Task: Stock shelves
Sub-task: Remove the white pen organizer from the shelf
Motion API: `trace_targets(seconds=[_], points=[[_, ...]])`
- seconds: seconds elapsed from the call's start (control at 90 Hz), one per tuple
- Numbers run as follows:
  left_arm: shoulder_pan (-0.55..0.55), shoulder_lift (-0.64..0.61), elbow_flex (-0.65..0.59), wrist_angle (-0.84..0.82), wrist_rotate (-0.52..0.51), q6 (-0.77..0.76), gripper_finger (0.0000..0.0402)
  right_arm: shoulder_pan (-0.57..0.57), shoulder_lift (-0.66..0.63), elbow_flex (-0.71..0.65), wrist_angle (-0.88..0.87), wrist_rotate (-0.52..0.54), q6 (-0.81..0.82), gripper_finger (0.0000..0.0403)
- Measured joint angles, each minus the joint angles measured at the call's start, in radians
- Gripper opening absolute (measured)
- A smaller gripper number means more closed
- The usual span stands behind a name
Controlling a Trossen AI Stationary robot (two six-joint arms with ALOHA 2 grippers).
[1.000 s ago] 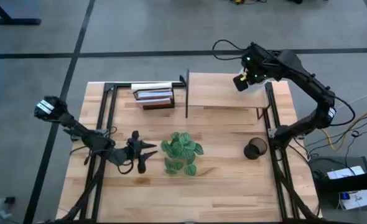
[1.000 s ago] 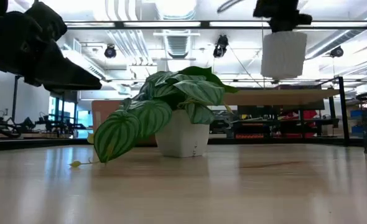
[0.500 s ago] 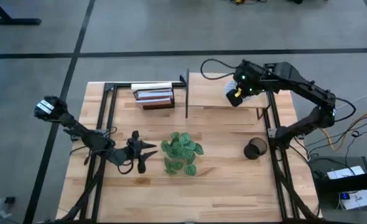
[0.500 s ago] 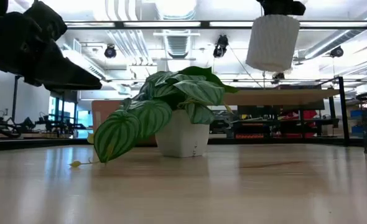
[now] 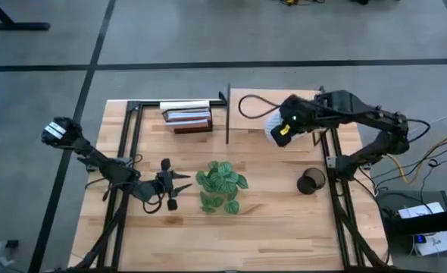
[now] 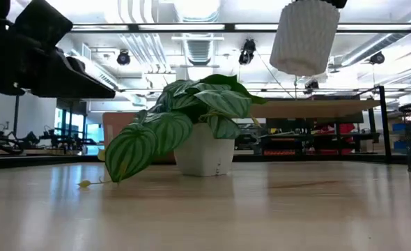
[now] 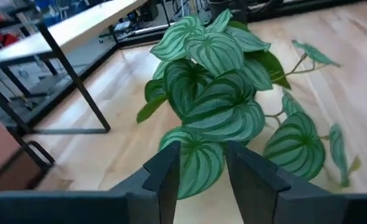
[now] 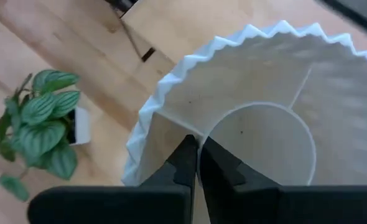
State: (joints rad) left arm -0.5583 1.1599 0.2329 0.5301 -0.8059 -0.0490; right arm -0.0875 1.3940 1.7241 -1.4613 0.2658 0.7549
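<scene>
The right gripper point(image 8: 196, 163), clamped on the inner ring of a white ribbed lampshade point(image 6: 304, 36), has swung it inward off the shelves point(image 5: 246, 102) (probably now past the board's front edge). The left gripper point(image 7: 199, 165), fingers parted, waits at the potted plant point(image 5: 221, 184); stocking seems to be running backwards

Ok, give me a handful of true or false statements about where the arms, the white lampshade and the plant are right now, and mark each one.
1. The right gripper is shut on the inner ring of the white ribbed lampshade. True.
2. The white ribbed lampshade rests on the table. False: it hangs in the air, above the shelves.
3. The left gripper is open, facing the potted plant. True.
4. The left gripper grips the plant's leaves. False: it holds nothing.
5. The books lie at the table's back left. True.
</scene>
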Motion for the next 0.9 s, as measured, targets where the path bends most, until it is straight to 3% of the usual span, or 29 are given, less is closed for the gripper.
trace_targets(seconds=[0.456, 0.644, 0.9], points=[[0.124, 0.000, 0.000, 0.000, 0.000, 0.070, 0.0109, 0.212, 0.064, -0.139, -0.005, -0.012, 0.215, 0.0000], [0.138, 0.000, 0.000, 0.003, 0.001, 0.044, 0.0117, 0.240, 0.141, -0.145, 0.000, -0.004, 0.188, 0.0000], [0.138, 0.000, 0.000, -0.026, 0.003, -0.040, 0.0113, 0.254, 0.265, -0.164, 0.008, 0.051, 0.002, 0.0000]])
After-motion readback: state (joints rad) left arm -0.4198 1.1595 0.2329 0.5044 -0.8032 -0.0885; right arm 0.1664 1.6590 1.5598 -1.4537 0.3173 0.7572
